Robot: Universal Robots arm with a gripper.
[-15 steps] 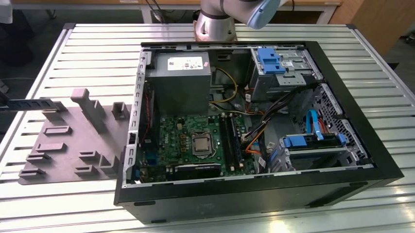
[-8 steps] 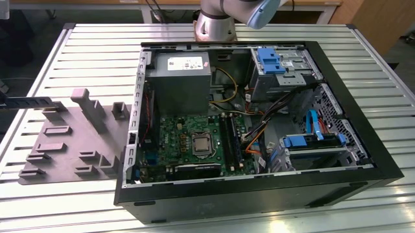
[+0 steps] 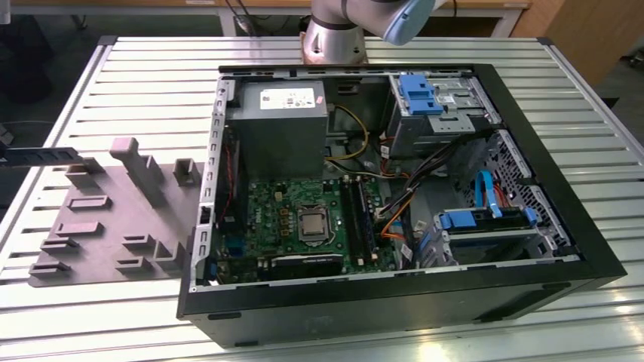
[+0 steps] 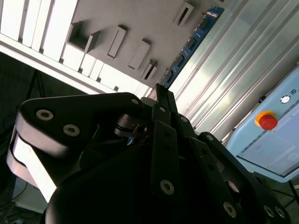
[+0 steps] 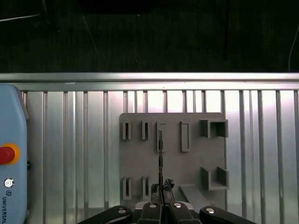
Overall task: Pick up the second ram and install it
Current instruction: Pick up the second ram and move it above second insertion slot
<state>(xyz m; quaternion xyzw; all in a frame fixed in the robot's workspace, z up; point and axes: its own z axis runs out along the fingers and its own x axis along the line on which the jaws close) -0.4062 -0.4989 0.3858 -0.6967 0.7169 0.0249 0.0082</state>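
Black angular claw with silver screws, silver arm, pale blue cap

Bright overhead light, with glare streaks on the slatted table — dim background beyond its edge.

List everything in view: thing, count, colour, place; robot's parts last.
Open black metal computer case: one, black, lying on the table.
Green motherboard: one, green, inside the case.
Grey metal power supply box: one, grey, inside the case.
Light grey moulded plastic tray: one, grey, beside the case.
Silver slatted metal table: one, silver, under everything.
Light blue control box with red button: one, blue, in the first wrist view.
Long thin dark memory stick, the second ram: one, dark, in the end effector.
Black end effector: one, black, shut on the second ram.
Grey robot arm: one, grey, beyond the case.
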